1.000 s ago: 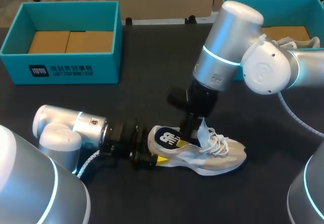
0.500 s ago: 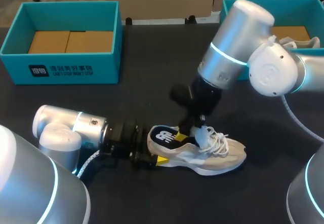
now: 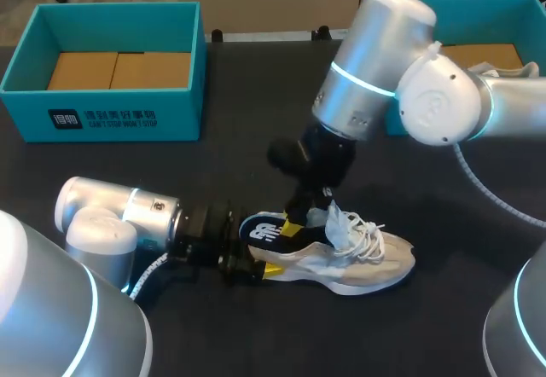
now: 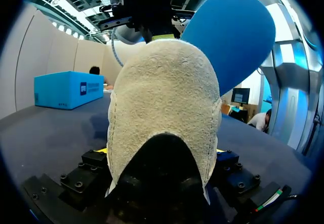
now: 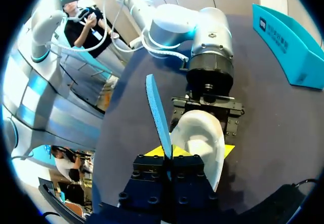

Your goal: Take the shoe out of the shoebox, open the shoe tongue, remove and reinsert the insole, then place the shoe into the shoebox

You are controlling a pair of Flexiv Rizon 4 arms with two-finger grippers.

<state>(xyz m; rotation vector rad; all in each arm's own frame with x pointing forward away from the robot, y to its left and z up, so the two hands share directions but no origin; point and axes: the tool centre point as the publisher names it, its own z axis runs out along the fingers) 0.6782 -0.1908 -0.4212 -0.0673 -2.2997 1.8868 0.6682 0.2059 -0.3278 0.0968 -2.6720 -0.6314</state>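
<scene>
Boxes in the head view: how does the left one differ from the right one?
The left box shows only its brown floor; the right box holds a pale shoe. The left box is in full view; the right arm hides part of the right box. Both are teal and open.

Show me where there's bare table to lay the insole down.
Bare black table lies between the left teal shoebox and the right arm, and also right of the beige sneaker. It is crowded at the sneaker's heel, where the left gripper and the right gripper with the dark blue insole meet.
</scene>
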